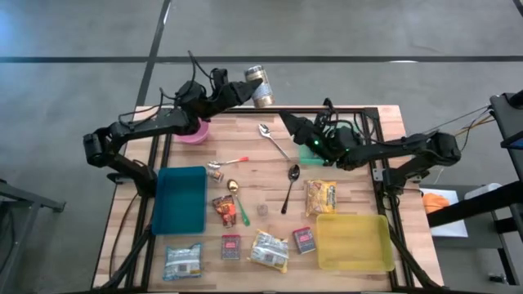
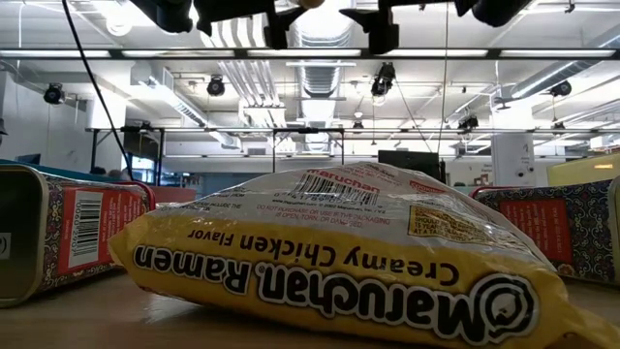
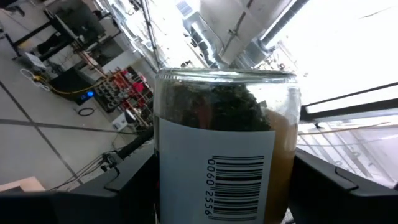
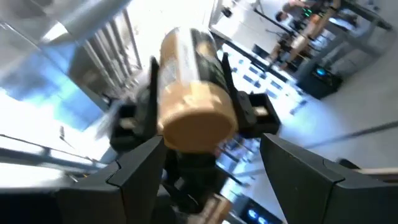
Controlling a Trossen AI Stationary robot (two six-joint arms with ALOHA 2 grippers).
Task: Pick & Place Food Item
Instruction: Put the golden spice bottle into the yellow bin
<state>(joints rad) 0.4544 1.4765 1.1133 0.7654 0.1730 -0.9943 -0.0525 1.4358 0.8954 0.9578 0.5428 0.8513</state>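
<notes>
Near the top centre of the overhead frame, the left gripper holds a glass jar aloft above the counter's far edge, its fingers clamped on the jar's sides. The right gripper, fingers apart and empty, hangs right of centre, pointing toward the jar.

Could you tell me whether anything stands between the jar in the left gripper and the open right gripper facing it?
Nothing visible does. The left gripper holds the jar up at the table's far edge, and the right wrist view shows the jar straight ahead of the open right gripper, unobstructed.
</notes>
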